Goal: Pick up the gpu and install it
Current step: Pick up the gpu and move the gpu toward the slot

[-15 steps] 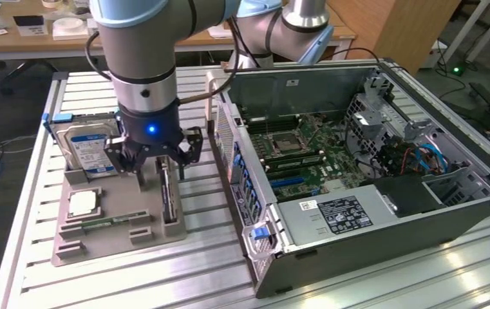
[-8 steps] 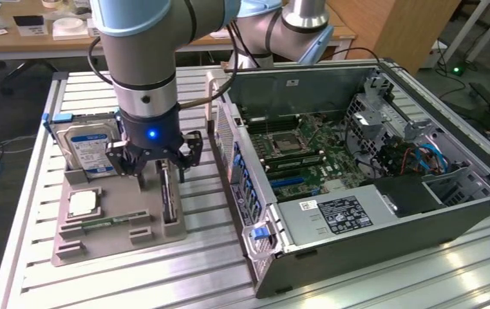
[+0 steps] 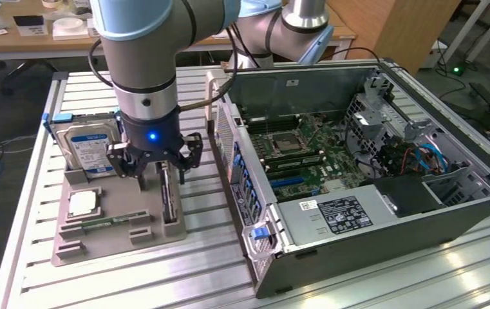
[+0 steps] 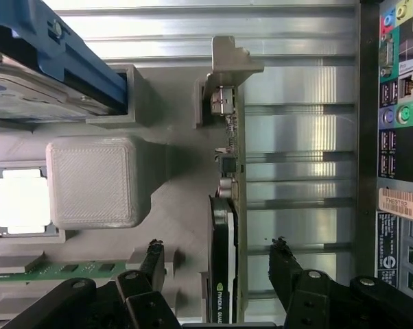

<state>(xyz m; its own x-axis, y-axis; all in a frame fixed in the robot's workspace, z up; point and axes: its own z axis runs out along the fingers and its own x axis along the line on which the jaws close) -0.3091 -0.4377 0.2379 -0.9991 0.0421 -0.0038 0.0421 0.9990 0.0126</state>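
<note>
The gpu (image 3: 170, 196) stands on edge in a slot of the grey holder tray (image 3: 98, 248), a thin dark card. In the wrist view the gpu (image 4: 228, 205) is seen edge-on, with green board, black cooler and a metal bracket at its far end. My gripper (image 3: 159, 164) hangs just above the card's near end, open. In the wrist view my gripper (image 4: 217, 257) straddles the card, one of its fingers (image 4: 153, 259) on the cooler side and the other on the board side, both clear of it. Nothing is held.
The tray also carries a silver hard drive (image 3: 85, 148), a processor (image 3: 83, 204) and a memory stick (image 3: 107, 223). The open computer case (image 3: 451, 222) lies at the exterior view's right, motherboard (image 3: 305, 154) exposed. Its rear panel (image 4: 395, 137) runs close beside the gpu.
</note>
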